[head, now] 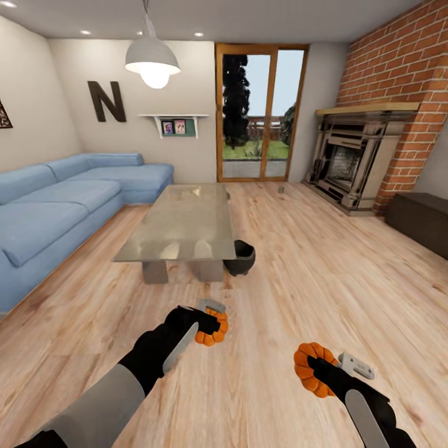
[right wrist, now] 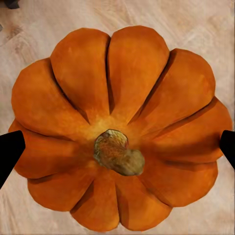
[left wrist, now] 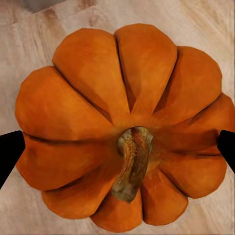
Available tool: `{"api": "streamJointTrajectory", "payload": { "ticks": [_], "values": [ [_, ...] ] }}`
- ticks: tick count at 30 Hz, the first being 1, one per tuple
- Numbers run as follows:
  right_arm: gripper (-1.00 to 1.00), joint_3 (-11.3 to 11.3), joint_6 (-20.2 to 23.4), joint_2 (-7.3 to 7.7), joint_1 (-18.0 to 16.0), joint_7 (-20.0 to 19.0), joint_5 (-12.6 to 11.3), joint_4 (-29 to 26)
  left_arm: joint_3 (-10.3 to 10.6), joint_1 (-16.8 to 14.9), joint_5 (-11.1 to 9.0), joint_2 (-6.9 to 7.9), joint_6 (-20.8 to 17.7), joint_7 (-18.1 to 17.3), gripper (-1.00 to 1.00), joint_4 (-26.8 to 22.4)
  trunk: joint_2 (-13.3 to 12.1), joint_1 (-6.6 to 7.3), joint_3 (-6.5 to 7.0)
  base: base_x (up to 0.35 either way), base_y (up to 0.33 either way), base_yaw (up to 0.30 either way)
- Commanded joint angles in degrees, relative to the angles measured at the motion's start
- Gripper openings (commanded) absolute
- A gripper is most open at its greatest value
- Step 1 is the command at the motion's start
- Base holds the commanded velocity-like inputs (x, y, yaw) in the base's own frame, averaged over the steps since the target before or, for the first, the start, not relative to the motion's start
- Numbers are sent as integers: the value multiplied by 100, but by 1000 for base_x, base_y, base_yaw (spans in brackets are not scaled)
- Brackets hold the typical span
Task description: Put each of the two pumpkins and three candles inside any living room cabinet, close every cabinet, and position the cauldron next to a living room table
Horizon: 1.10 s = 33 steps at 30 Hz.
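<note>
Each gripper holds a ribbed orange pumpkin above the wood floor. My left gripper point(head: 210, 325) is shut on one pumpkin point(head: 215, 336); the left wrist view looks down on this pumpkin point(left wrist: 98, 98), with the black fingertips point(left wrist: 10, 154) pressing its sides. My right gripper point(head: 318, 367) is shut on the other pumpkin point(head: 304, 364), whose stem faces the camera in the right wrist view point(right wrist: 127, 93). The black cauldron point(head: 240, 257) sits on the floor against the near right corner of the grey table point(head: 180, 227). The dark brown cabinet point(head: 422, 219) stands at the right wall, closed. A small grey candle-like thing point(head: 281, 188) stands far off on the floor.
A blue corner sofa point(head: 56, 205) lines the left wall. A brick fireplace point(head: 358, 158) stands at the back right, beside the glass door point(head: 258, 112). Open wood floor stretches between me and the cabinet.
</note>
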State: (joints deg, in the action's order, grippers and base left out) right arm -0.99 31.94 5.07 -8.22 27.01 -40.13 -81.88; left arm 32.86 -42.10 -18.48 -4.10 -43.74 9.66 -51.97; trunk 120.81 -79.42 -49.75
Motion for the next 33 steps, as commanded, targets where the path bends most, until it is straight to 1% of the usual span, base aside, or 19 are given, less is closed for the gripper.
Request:
{"api": "streamJointTrajectory", "payload": {
  "ticks": [1, 33],
  "values": [
    [-100, 3, 4, 2, -4, 41, -56, -8, 11, -4, -50, 0, -20, 48, -100, -6, 3, 1, -3, 0, -300, -292],
    [-100, 3, -4, -2, -4, 41, -38, -1, 17, -4, -50, -1, -20, 48, -100, 2, 3, 1, 59, 0, -300, -291]
  ]
}}
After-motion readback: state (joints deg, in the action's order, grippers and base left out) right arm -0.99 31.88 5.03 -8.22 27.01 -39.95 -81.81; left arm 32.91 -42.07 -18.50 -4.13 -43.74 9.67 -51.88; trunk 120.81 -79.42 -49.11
